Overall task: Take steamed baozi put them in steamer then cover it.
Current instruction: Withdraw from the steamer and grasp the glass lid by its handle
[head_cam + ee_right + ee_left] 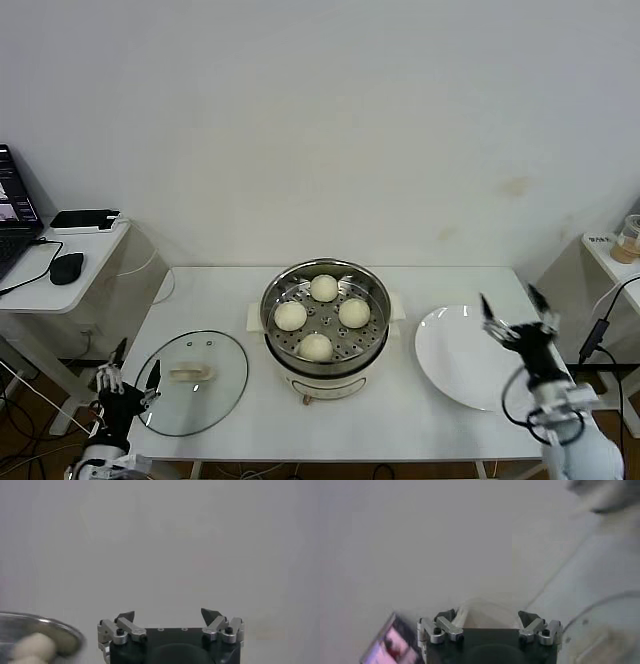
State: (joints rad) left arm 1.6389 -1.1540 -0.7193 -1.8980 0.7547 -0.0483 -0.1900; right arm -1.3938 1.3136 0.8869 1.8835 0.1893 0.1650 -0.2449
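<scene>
Several cream-white baozi (322, 288) lie on the perforated tray inside the shiny steamer (372, 342), which stands uncovered at the table's middle. The glass cover (222, 386) with its cream handle (192, 374) lies flat on the table to the steamer's left. My left gripper (128, 375) hangs open beyond the table's front left corner, just left of the cover. My right gripper (515, 311) stands open over the right edge of the white plate. In the right wrist view the steamer's rim (60, 629) and a baozi (34, 645) show off to one side, and my right gripper (169, 615) is empty.
An empty white plate (450, 355) sits right of the steamer. A side desk with a laptop (12, 215), mouse (66, 267) and black device stands to the left. A small stand with a cup (630, 238) is at the far right. Cables hang near both sides.
</scene>
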